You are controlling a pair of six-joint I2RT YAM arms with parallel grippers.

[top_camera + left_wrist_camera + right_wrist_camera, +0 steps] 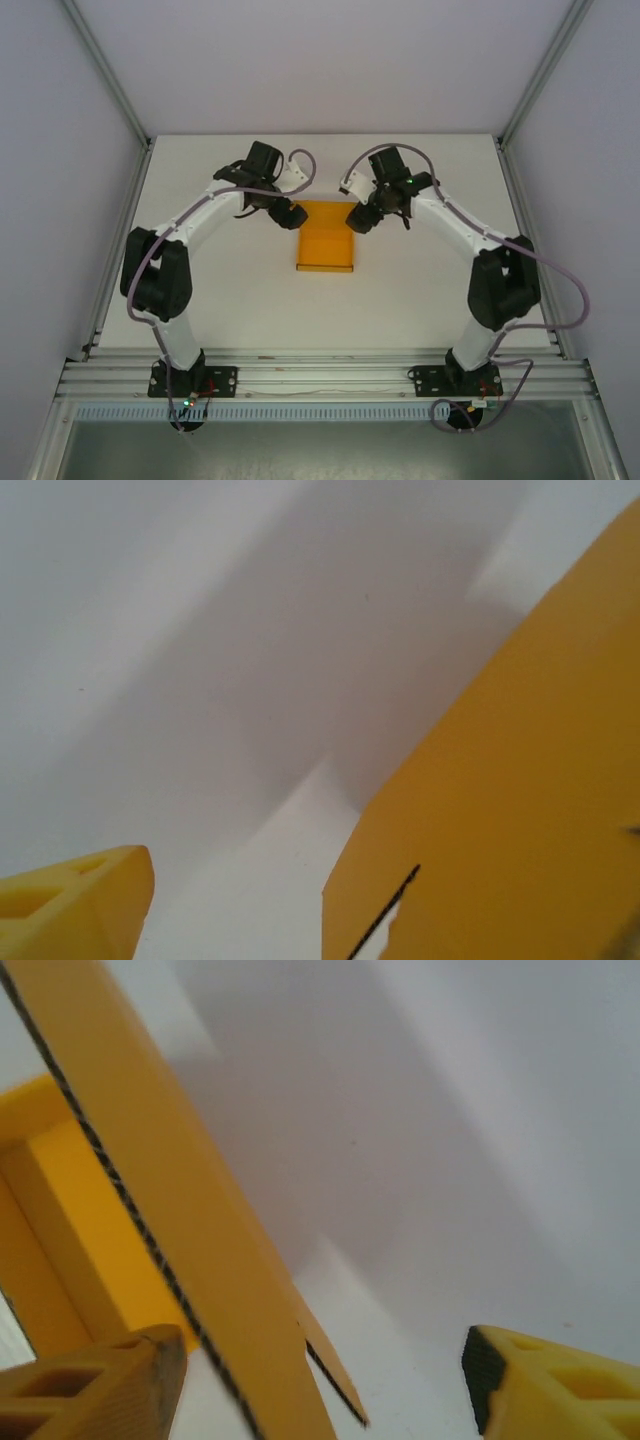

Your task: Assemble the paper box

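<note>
Paper box (326, 240) between left claw (290, 213) and right claw (360, 218)

The paper box (326, 240), thin matt orange-yellow card with a dark-flecked cut edge, seen against a smooth matt white counter (250, 300), dull silvery metal rails (330, 375) and finely ribbed yellow plastic fingers (90, 1395).

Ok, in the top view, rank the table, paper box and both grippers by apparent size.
1. table
2. paper box
3. left gripper and right gripper, tied: they look about the same size, so I won't rank them.
</note>
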